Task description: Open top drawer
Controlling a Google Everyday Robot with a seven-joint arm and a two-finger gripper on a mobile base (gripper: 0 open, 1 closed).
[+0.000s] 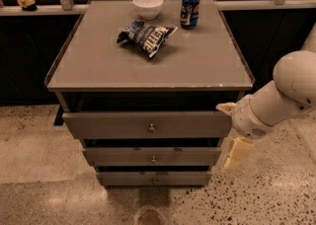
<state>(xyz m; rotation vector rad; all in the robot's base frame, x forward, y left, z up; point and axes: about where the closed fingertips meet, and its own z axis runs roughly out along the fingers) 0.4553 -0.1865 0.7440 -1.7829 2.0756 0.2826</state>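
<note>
The top drawer (pixel 108 124) is the widest grey front on the cabinet, with a small round metal knob (pixel 151 128) at its centre. A dark gap shows between it and the cabinet top. Two narrower drawers (pixel 123 156) sit below it. My gripper (pixel 232 132), cream coloured on a white arm (pixel 291 88), is at the right end of the top drawer front, level with it and right of the knob. It holds nothing that I can see.
On the cabinet top (pixel 98 66) lie a blue chip bag (pixel 145 35), a white bowl (pixel 148 6) and a blue can (pixel 189 10). Speckled floor (pixel 39 179) surrounds the cabinet. A dark railing wall stands behind it.
</note>
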